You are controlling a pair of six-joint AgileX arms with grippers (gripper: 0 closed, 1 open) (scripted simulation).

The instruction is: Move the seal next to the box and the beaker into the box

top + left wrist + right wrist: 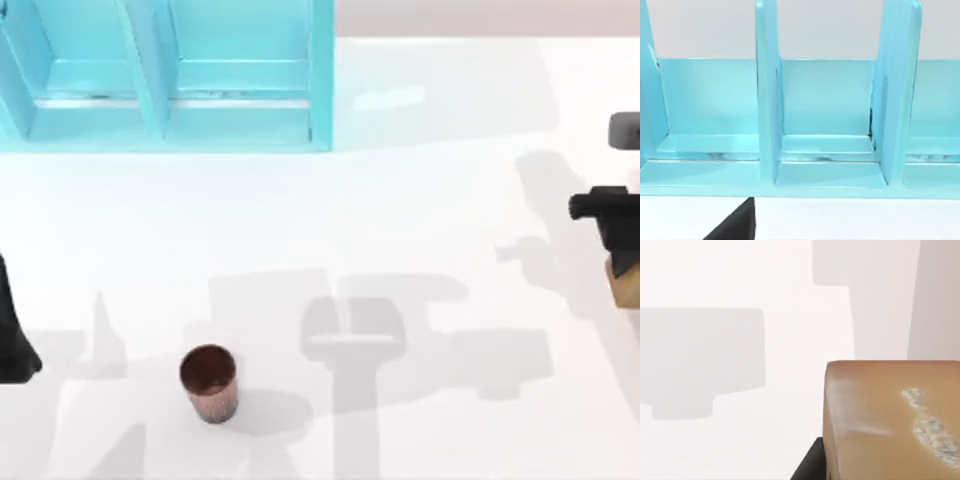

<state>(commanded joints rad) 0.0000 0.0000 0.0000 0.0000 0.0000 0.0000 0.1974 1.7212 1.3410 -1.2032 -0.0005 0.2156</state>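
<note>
My right gripper (622,262) is way off to the right of the blue box (320,90), out at the table's right edge, and it's got the seal (890,420) clamped between its jaws. In the right wrist view the tan block sits right up against the camera with its white marks showing, and it looks lifted off the table, though I can't be sure.

The beaker (209,382) is standing upright well in front of the box, untouched.

My left gripper (15,335) is parked in front of the box. Can't tell if its jaws are released or clenched.

What worries me: I can't see how much of the seal the fingers actually cover, so a fast swing toward the box could let it slip. Coming in too close, the block could also clip the box's right wall (322,75). And the beaker looks light, so a sloppy grab could tip it.
</note>
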